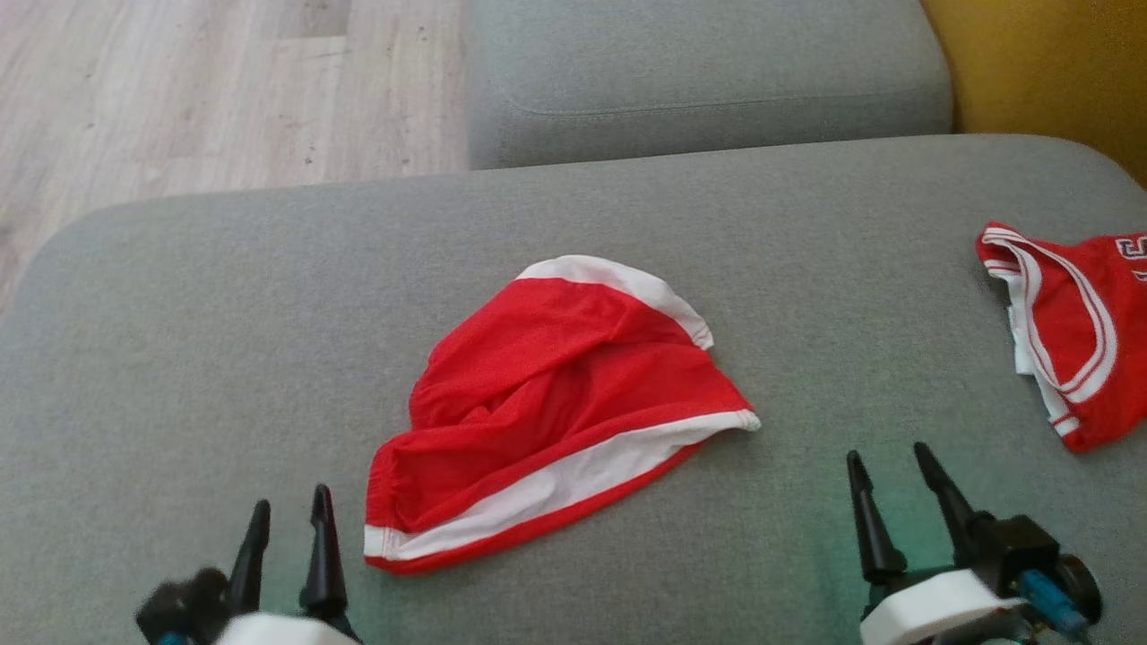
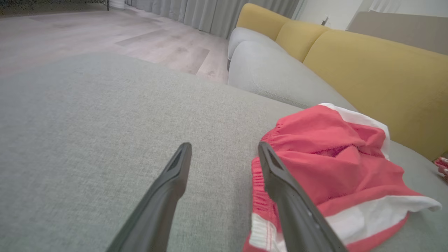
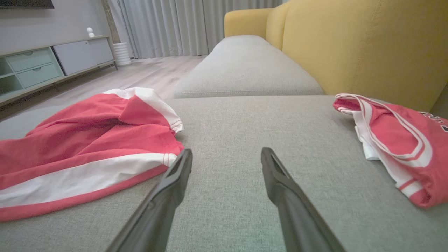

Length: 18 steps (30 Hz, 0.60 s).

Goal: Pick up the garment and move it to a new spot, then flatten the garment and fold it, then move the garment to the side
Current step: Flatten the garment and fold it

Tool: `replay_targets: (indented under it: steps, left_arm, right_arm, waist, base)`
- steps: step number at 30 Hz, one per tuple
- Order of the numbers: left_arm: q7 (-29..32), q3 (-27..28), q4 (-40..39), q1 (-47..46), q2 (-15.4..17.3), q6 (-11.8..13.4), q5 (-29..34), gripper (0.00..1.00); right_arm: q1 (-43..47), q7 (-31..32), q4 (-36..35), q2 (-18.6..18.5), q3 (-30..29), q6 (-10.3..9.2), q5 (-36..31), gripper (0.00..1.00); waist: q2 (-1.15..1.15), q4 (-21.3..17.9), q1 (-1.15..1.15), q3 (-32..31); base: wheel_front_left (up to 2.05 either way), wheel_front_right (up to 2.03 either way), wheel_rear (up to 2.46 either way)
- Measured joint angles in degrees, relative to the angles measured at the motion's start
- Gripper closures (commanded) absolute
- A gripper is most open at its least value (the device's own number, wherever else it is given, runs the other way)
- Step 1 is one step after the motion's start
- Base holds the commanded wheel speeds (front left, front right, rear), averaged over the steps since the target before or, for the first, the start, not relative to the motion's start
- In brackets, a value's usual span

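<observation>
Left pincer (image 1: 291, 497) spread just beside red shorts (image 1: 556, 403), right pincer (image 1: 887, 451) spread, garment (image 1: 1066, 331) lying apart to its right

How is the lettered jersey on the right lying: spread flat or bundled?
Bundled, not spread: the jersey lies in a compact heap on the cushion, striped trim on top. Its right part runs out of frame.

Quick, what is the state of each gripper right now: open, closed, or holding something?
Left gripper: open, holding nothing.
Right gripper: open, holding nothing.
</observation>
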Motion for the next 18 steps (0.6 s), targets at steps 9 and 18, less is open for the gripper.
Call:
replay_targets:
  steps: [9, 18]
  left_arm:
    - [-0.1, 7.9, -7.6, 7.1, -6.4, -1.8, 19.4, 0.0]
    - [-0.1, 13.1, -7.2, 8.4, -9.4, -6.2, 26.2, 0.0]
  right_arm:
    - [0.0, 0.0, -1.5, 0.0, -2.6, 0.0, -1.0, 0.0]
    - [2.3, 0.0, -0.4, 0.0, -1.8, 0.0, -1.1, 0.0]
  waist:
    - [0.0, 2.6, 0.0, -0.4]
    - [0.0, 2.7, 0.0, -0.7]
  base:
    - [0.0, 0.0, 0.0]
    - [0.0, 0.0, 0.0]
